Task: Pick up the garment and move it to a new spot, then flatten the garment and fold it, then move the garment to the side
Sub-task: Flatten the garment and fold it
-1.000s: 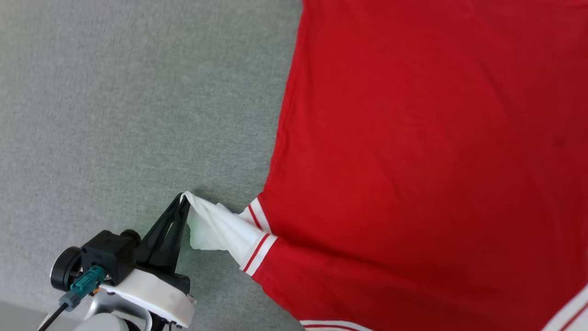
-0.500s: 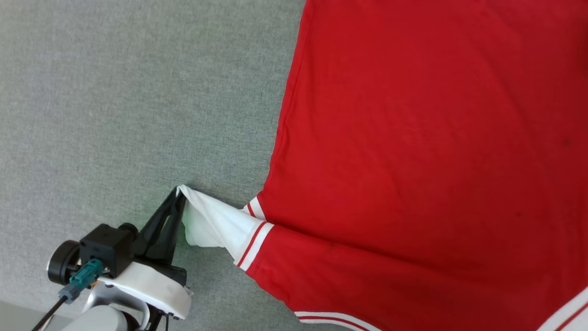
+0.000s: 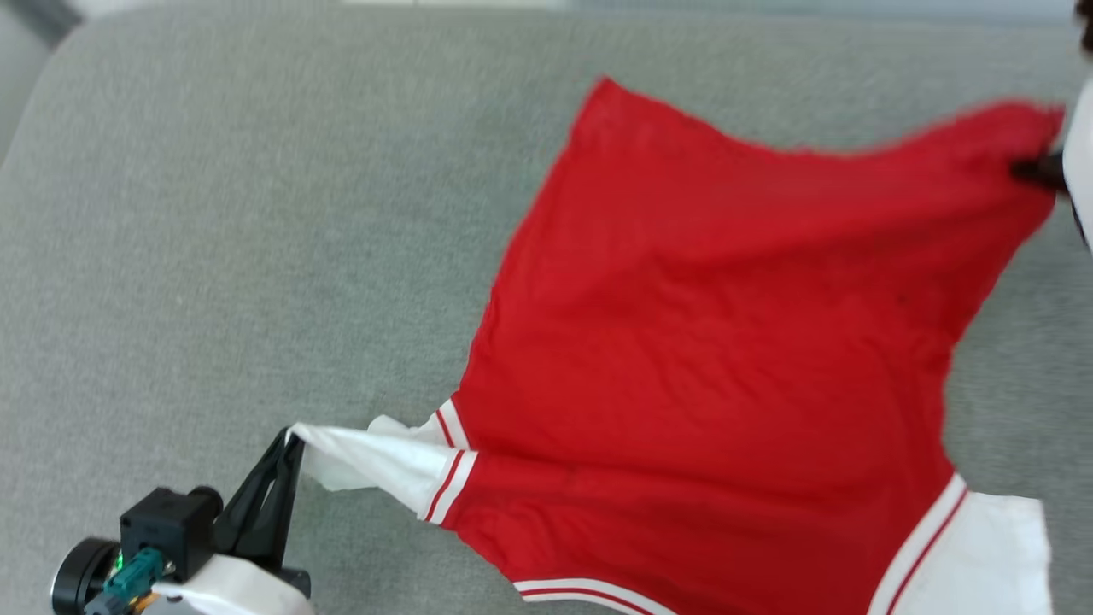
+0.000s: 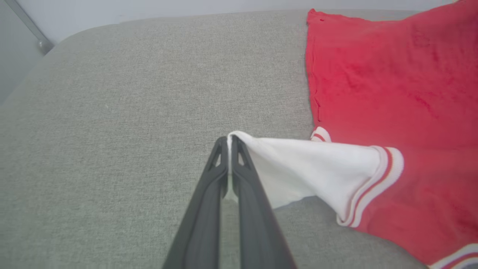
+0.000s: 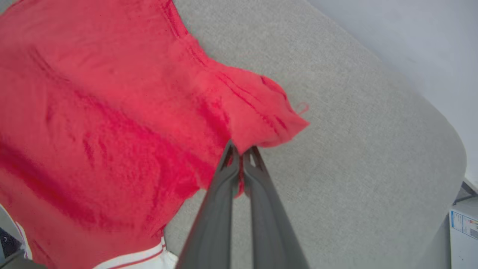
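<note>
Camera drew back; two end effectors [image 4: 228, 139] [image 5: 241, 151] pinch one garment [image 3: 726, 342].

Left gripper [image 3: 286, 444] noted with fingers pressed together on the tip of a white sleeve [image 3: 376, 461]. From that grip the garment [image 3: 726, 342] is drawn taut to the right, plain red side up, over a grey cushion [image 3: 213, 256]. The farthest red corner is met by the right gripper [image 3: 1037, 171], which is blurred.

The garment [image 3: 709, 342] runs off the near edge of the head view. Its far right corner is blurred where the right gripper [image 3: 1025, 170], cut by the right edge, meets it. The left gripper [image 3: 290, 437] is cropped behind its fingers. The label on a box [image 5: 463, 228] is unreadably small.
</note>
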